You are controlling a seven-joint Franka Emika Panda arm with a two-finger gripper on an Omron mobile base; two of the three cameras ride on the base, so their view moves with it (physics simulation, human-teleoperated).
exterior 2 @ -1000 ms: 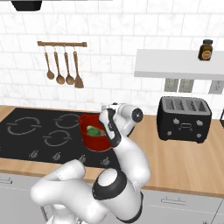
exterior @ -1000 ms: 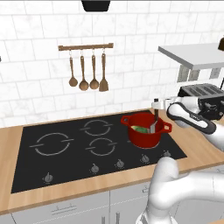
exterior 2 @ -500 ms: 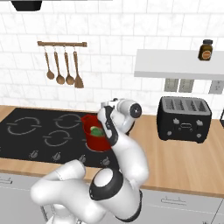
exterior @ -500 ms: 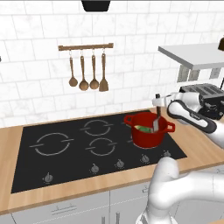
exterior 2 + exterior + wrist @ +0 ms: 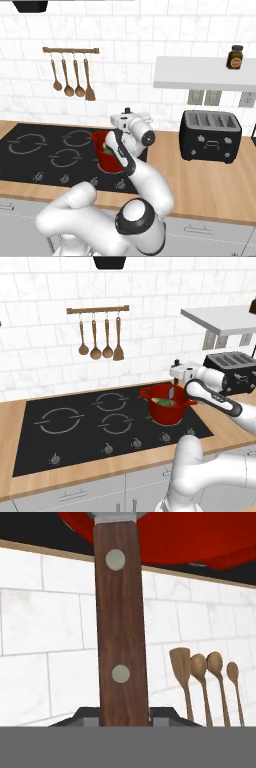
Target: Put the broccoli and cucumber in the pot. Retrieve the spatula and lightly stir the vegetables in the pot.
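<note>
claw [image 5: 173, 377] clenched on spatula [image 5: 120, 622] handle, blade down in red pot [image 5: 167, 408] on hob

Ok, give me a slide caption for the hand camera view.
Gripper shut on the spatula, its riveted brown handle running toward the red pot, wooden utensils hanging on the tiled wall.

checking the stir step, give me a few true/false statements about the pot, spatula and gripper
1. The pot stands on the hob's right side. True.
2. The gripper is open and holds nothing. False: it is shut on the spatula, whose dark-brown handle runs up the hand view.
3. Green vegetables lie inside the pot. True.
4. The toaster stands on the hob. False: it stands on the wooden counter, right of the hob.
5. Four wooden utensils hang from the wall rail. True.
</note>
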